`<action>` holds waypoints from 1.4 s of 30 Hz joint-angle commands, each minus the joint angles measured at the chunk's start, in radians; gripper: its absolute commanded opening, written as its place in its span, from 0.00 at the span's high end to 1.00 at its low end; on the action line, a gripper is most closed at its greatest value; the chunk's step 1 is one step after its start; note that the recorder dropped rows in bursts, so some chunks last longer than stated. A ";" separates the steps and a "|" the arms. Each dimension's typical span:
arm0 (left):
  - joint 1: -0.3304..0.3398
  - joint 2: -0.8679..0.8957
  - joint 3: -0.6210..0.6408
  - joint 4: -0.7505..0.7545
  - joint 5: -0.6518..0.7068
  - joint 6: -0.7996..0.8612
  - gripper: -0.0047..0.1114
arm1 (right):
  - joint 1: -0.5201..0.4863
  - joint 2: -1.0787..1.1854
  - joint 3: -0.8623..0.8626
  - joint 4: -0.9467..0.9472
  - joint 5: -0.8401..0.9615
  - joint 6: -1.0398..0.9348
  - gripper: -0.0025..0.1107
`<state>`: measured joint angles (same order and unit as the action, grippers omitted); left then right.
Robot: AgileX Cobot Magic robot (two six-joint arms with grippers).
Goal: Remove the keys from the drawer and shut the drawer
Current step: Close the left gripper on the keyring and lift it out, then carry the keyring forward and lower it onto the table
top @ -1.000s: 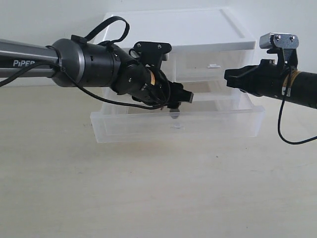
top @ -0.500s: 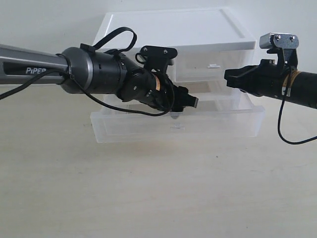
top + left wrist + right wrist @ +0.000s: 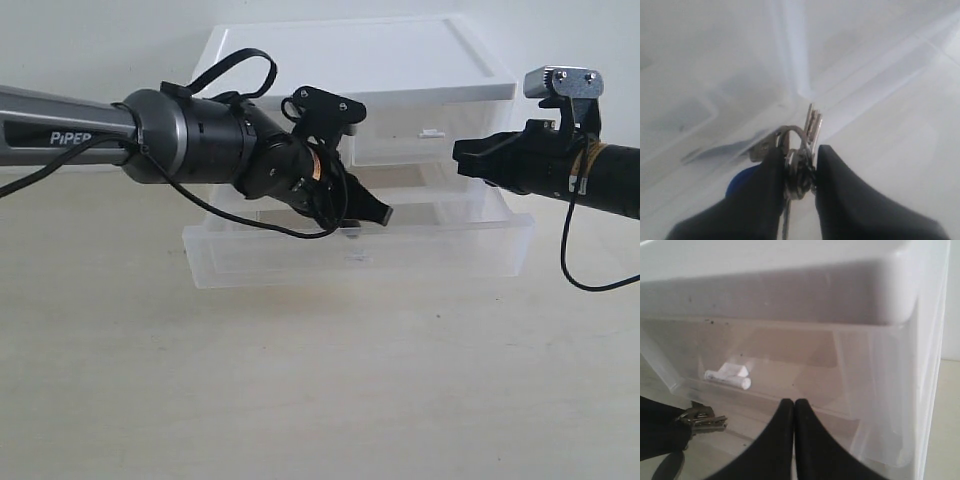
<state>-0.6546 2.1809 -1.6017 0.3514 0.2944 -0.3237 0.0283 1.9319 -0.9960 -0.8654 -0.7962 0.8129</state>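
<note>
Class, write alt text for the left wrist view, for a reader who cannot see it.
Two black fingers pinch a bunch of silver keys on a ring, blades pointing away from the camera. A blue tag peeks out behind one finger, and blurred translucent white plastic fills the background.

Could not pick out the keys (image 3: 799,170) in the exterior view, too small and tucked under the left gripper (image 3: 372,213) above the open drawer (image 3: 450,250). Found the blue tag (image 3: 742,181) mostly covered by one dark jaw in the left wrist view. Could not tell the grey disc from the ring's other metal, and saw only blurred pale plastic behind. Made out just a few key tips in the right wrist view beside a dark shape cut by the picture's edge. Saw nothing of the rear of the left arm (image 3: 60,125) or the right arm (image 3: 610,180) past the exterior view's sides, nor the left front of the cabinet (image 3: 340,60) behind the left arm.
</note>
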 commanded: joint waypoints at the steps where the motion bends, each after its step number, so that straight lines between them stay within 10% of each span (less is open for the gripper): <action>1: -0.036 -0.045 0.007 0.017 0.053 0.055 0.92 | -0.007 0.000 -0.016 0.049 0.018 -0.003 0.98; 19: -0.089 -0.227 0.033 0.141 0.079 0.064 0.92 | -0.007 0.000 -0.016 0.049 0.018 -0.003 0.98; 42: -0.253 -0.544 0.443 0.162 -0.176 0.081 0.92 | -0.007 0.000 -0.016 0.049 0.018 -0.003 0.98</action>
<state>-0.8750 1.6604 -1.1963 0.5111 0.1699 -0.2595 0.0283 1.9319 -0.9960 -0.8654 -0.7944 0.8129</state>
